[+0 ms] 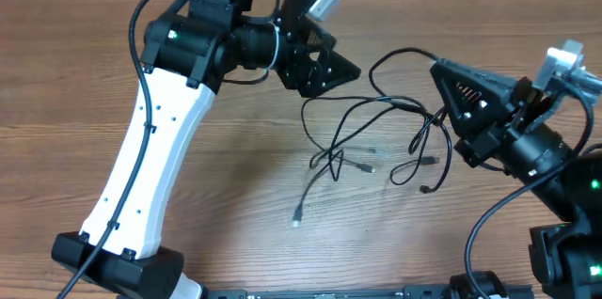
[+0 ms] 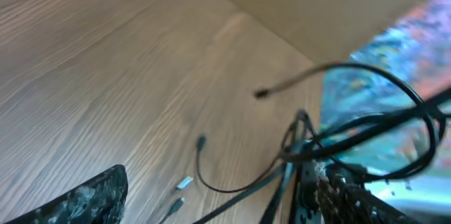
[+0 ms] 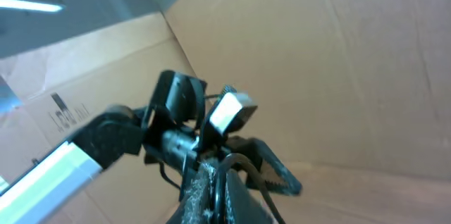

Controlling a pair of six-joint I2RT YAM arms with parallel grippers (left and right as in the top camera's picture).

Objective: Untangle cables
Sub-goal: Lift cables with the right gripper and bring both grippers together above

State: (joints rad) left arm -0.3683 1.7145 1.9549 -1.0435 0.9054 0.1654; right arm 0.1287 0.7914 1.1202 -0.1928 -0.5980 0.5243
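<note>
Above a wooden bench (image 1: 235,205) hang several thin black cables (image 1: 331,158) with small metal-tipped plugs, spread loosely over its middle between two black robot arms. The left gripper (image 1: 337,73) hovers at the far left edge of the cords with its fingers (image 2: 77,196) spread wide. In the left wrist view, loops of cord (image 2: 310,150) rest against one finger, but it is unclear whether they are caught on it. The right gripper (image 1: 447,102) sits at the right end of the cords with its fingers (image 3: 211,196) pressed together, apparently pinching a strand that arches up and to the left. The task looks only partly done. Several plug ends already hang free and apart over the near side of the bench. The cords cross in a small knot near the middle, and more strands bunch just beside the right gripper, so most of the separating is left.
</note>
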